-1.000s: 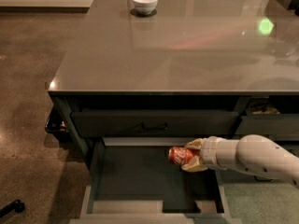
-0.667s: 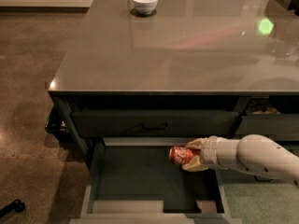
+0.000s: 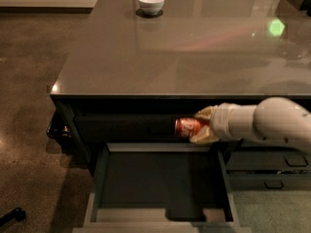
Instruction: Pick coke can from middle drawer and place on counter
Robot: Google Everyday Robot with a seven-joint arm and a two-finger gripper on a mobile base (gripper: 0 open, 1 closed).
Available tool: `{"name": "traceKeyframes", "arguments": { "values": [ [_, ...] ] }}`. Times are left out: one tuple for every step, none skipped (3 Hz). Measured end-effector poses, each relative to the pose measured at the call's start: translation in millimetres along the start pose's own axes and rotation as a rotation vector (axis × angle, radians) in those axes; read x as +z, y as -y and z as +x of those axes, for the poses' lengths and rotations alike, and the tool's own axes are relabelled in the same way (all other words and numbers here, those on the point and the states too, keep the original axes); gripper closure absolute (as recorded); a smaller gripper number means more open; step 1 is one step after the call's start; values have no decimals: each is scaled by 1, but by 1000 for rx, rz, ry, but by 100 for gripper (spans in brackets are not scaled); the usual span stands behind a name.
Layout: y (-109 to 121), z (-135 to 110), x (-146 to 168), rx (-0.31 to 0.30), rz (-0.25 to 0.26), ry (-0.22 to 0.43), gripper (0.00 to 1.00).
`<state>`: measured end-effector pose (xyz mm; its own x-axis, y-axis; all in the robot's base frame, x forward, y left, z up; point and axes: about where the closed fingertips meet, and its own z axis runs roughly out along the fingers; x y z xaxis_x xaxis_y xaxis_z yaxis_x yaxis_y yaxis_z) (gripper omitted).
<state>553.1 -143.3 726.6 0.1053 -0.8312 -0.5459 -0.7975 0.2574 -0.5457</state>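
Holding the can (image 3: 187, 126) sideways, the gripper (image 3: 196, 127) hangs just above the open drawer (image 3: 160, 216), with its fingers (image 3: 205, 114) clamped on the can's right end. Right behind it there's a dark drawer front, and the desk (image 3: 146, 57) edge overhangs above that. Way beyond the drawer a white bowl (image 3: 150, 2) sits on the desk. The arm (image 3: 272, 125) gets cut off at the right, and the can's right end is buried in the fingers.
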Motion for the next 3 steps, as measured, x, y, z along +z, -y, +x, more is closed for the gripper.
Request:
{"name": "traceKeyframes", "arguments": {
  "values": [
    [41, -56, -59, -76, 45, 27, 100],
    [41, -56, -60, -76, 45, 27, 100],
    [63, -71, -73, -113, 71, 32, 100]
  ]
}}
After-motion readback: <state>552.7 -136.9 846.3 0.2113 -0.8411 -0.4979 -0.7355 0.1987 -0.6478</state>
